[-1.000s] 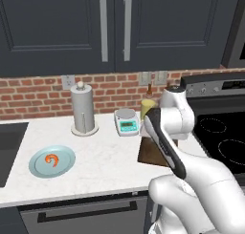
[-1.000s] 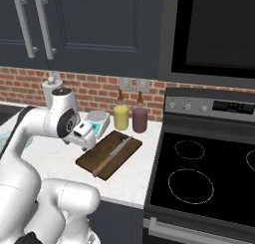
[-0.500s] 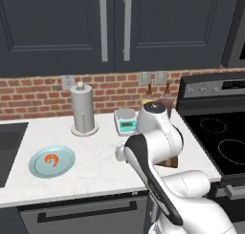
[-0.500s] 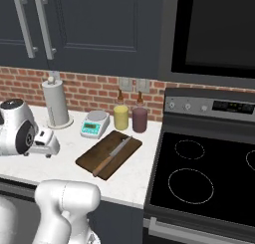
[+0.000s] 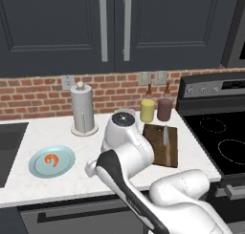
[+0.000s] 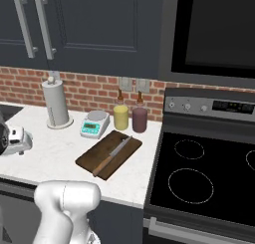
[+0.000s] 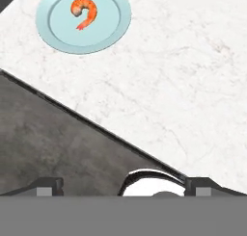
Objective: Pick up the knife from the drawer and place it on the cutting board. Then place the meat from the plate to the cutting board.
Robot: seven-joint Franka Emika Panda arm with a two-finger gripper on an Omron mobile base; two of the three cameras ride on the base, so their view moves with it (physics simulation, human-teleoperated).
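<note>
The knife (image 6: 112,155), with a light wooden handle, lies lengthwise on the dark brown cutting board (image 6: 94,161), which also appears right of the arm (image 5: 158,149). At the counter's left the blue-green plate (image 5: 36,168) carries the small orange-red meat (image 5: 51,160). My gripper (image 5: 91,168) hangs over the counter's front edge, between plate and board, a short way right of the plate. The hand view has the plate (image 7: 103,32) and meat (image 7: 83,12) at the top, and the gripper (image 7: 124,186) is open with nothing between its fingertips (image 7: 48,184). A dark drawer front (image 5: 57,219) runs below the counter.
A paper towel holder (image 5: 83,112) stands at the back. A yellow jar (image 5: 147,111) and a purple jar (image 5: 164,109) stand behind the board, with a small scale (image 6: 95,124) beside them. The stove (image 5: 225,142) is to the right and a sink (image 5: 7,152) to the far left.
The arm has swung left from above the cutting board to the counter's front edge near the plate. The knife stays on the board.
</note>
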